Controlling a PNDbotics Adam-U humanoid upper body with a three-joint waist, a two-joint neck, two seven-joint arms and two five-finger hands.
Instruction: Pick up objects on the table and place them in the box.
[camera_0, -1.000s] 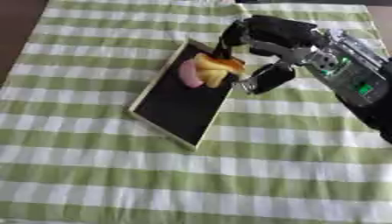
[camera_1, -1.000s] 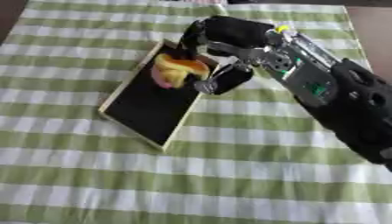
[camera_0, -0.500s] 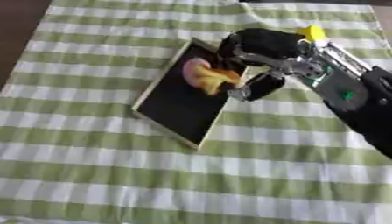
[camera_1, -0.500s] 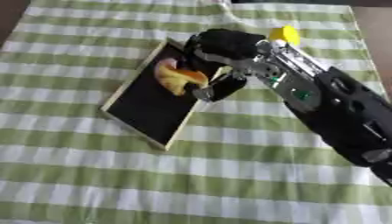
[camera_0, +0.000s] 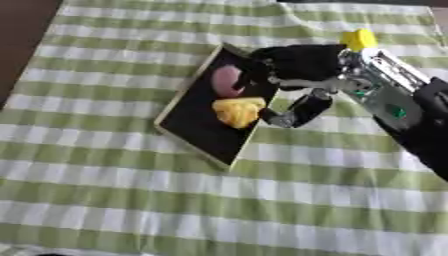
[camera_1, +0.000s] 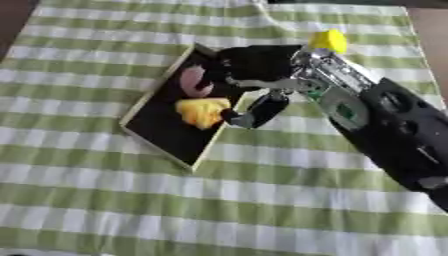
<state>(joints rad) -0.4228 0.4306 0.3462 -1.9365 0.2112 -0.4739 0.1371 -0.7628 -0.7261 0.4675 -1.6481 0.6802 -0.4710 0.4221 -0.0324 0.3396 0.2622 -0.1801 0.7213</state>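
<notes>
The robot's right hand (camera_0: 293, 75) hovers with relaxed fingers and empty over the far end of the dark box (camera_0: 194, 131) on the green-checked cloth (camera_0: 262, 210), where a yellow object (camera_0: 238, 111) and a pink one (camera_0: 227, 81) lie, apparently released.

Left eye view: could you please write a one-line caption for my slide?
Right hand over the box, a yellow object and a pink object lying inside it.

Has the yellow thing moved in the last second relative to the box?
Yes. The yellow thing was at the right hand by the box far end; now it lies lower, mid-box, below the pink thing.
</notes>
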